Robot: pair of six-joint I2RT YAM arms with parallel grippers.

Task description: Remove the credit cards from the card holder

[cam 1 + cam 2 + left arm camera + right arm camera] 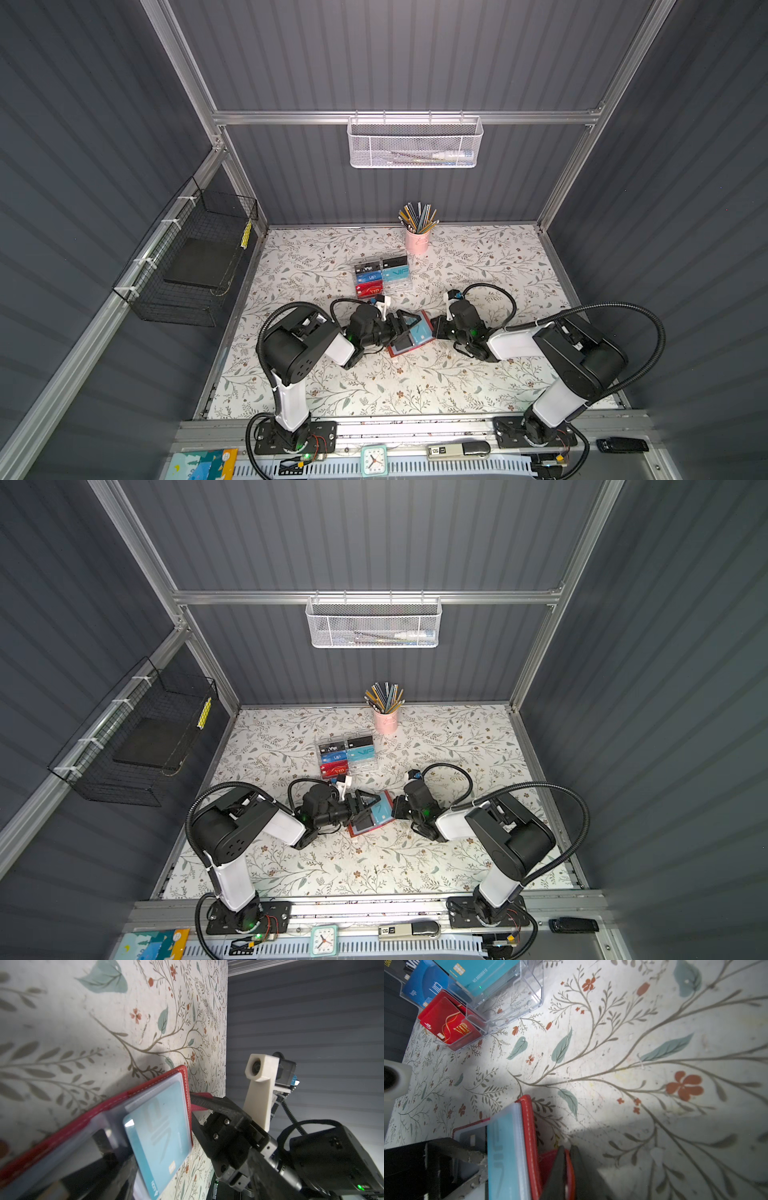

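Note:
The red card holder (398,353) lies open in the middle of the table in both top views. A teal "VIP" credit card (164,1132) sticks partly out of its clear sleeve. A dark card (402,344) shows through the sleeve beside it. My left gripper (405,330) is over the holder's left half, open, with its fingers (469,1154) apart at the teal card's (503,1157) edge. My right gripper (566,1167) is shut on the holder's red snap tab (199,1107) at its right edge, low on the table.
A clear compartmented box (382,276) of coloured cards stands just behind the holder, close to my left wrist. A pink cup of pencils (417,241) is at the back. A black wire basket (187,266) hangs on the left wall, a white mesh basket (413,143) on the back.

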